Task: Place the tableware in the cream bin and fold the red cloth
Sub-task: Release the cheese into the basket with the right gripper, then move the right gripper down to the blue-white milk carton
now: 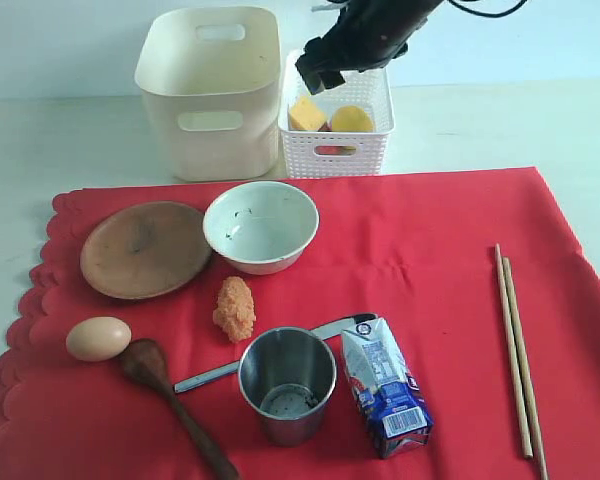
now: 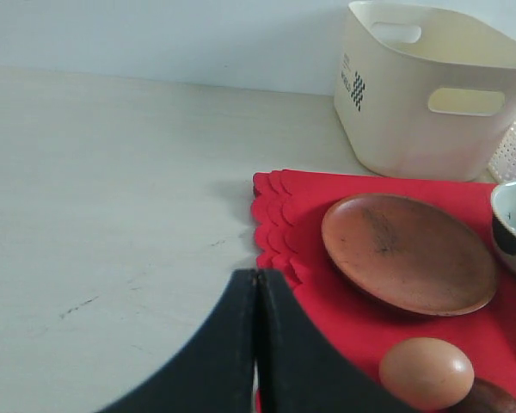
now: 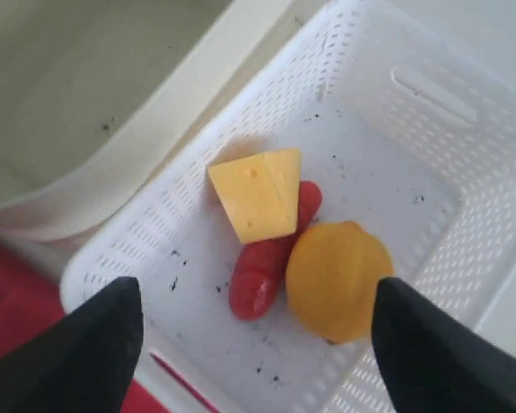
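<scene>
the right gripper [image 1: 325,70] hangs over the white lattice basket [image 1: 335,150], its jaws spread wide with nothing between them; in the right wrist view the two dark fingers [image 3: 77,353] frame the basket's contents: a yellow cheese wedge [image 3: 258,194], a lemon [image 3: 340,280] and a red piece of food [image 3: 262,267] lying under the wedge. the left gripper [image 2: 256,280] is pressed together, empty, over the bare table [image 2: 112,215] just beside the scalloped edge of the red cloth [image 1: 430,260]. the cloth lies spread flat on the table, unfolded, in front of the cream bin [image 1: 208,95], which stands beside the basket, touching it or nearly so. all the tableware sits on the cloth, outside the bin. the brown plate [image 1: 145,248] is at the left, near the scalloped edge, with the white bowl [image 1: 260,225] just beside it and closest to the bin. the steel cup [image 1: 287,383] stands upright near the front, with the metal knife [image 1: 325,328] lying behind it, partly hidden by the cup. the dark wooden spoon [image 1: 170,395] lies at the front left, its bowl next to an egg [image 1: 98,338]. the pale chopsticks [image 1: 515,350] lie side by side far to the right, well apart from the rest. a milk carton [image 1: 385,385] lies on its side just beside the cup, and an orange crumbly piece of food [image 1: 234,308] sits between the bowl and the cup.
</scene>
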Tool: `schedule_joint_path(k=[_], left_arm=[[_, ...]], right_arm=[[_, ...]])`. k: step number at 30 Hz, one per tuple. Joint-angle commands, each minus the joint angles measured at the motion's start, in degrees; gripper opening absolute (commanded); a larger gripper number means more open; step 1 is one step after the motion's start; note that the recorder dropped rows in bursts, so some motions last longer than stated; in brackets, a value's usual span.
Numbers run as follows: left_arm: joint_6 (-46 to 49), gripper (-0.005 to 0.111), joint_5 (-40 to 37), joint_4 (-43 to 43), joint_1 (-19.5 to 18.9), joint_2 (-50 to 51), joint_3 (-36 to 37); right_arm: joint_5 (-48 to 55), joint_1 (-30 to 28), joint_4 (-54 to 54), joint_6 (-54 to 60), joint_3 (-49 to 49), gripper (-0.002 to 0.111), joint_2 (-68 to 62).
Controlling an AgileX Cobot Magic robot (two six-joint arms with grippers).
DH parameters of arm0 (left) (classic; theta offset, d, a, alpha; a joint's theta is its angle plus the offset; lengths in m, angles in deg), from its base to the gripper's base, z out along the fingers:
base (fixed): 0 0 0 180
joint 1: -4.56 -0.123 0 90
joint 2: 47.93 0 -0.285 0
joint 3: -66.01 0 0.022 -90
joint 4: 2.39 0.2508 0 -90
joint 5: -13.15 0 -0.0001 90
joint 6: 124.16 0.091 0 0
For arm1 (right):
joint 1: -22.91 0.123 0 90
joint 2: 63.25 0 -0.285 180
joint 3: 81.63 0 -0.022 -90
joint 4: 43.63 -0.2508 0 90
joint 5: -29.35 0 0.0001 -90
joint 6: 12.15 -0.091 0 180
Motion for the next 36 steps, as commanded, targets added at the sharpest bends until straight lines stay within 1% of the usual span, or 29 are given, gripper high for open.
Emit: schedule_joint_path(k=[1, 8, 12, 24, 36], left_arm=[[-0.2, 0.000, 0.6, 0.3, -0.2, -0.2, 0.2], [-0.3, 0.000, 0.6, 0.3, -0.2, -0.2, 0.2], [-0.3, 0.000, 0.6, 0.3, -0.2, -0.2, 0.2], [-0.2, 0.000, 0.6, 0.3, -0.2, -0.2, 0.2], [-0.1, 0.000, 0.6, 0.3, -0.2, -0.2, 0.2]], right_arm=[[6.9, -0.2, 1.8, -2.0, -0.5, 0.071, 3.8], [17.8, -0.2, 2.1, -5.1, -0.4, 0.070, 7.7], [21.6, -0.2, 2.1, -6.8, -0.2, 0.070, 9.9], [22.7, -0.2, 2.1, -8.3, 8.8, 0.070, 18.0], [21.9, -0.2, 2.1, -9.0, 23.9, 0.070, 30.9]])
